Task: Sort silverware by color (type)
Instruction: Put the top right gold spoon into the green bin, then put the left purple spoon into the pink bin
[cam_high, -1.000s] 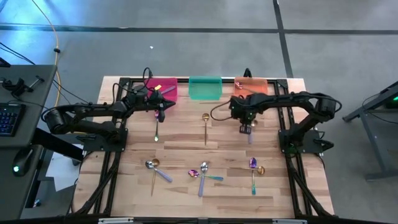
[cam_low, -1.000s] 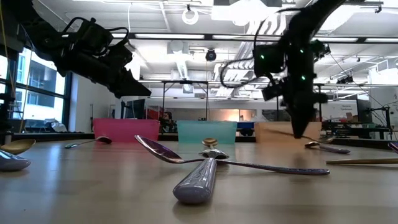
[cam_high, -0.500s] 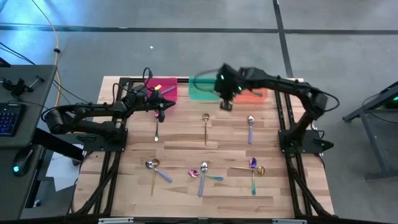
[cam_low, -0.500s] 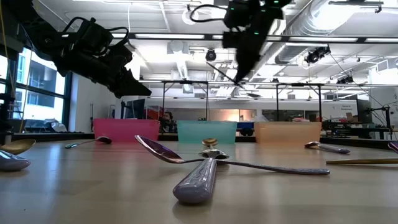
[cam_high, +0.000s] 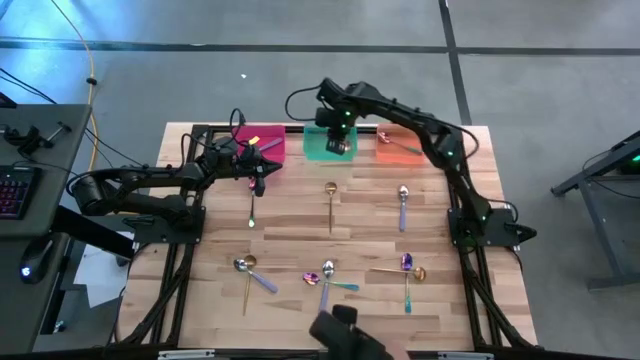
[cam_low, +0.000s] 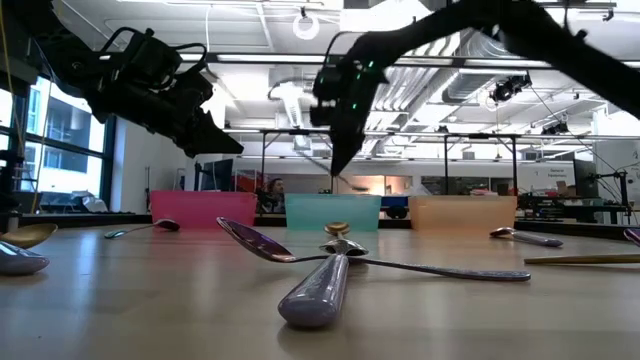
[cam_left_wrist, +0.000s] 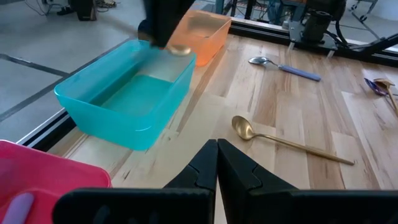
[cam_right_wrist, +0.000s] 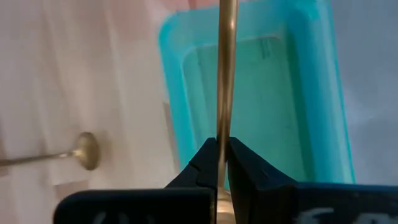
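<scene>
My R gripper (cam_right_wrist: 222, 155) clamps a gold spoon (cam_right_wrist: 225, 74) over the teal bin (cam_high: 330, 141); L gripper (cam_high: 258, 178) shut, near it.

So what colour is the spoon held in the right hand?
Gold; the spoon in the right hand shows best in the right wrist view.

A thin gold metal spoon handle (cam_right_wrist: 225, 74) was pinched by the right gripper (cam_right_wrist: 219, 163) above the teal plastic bin (cam_right_wrist: 323, 93); another gold spoon (cam_right_wrist: 84, 151) was seen on the wooden table (cam_right_wrist: 81, 68).
</scene>
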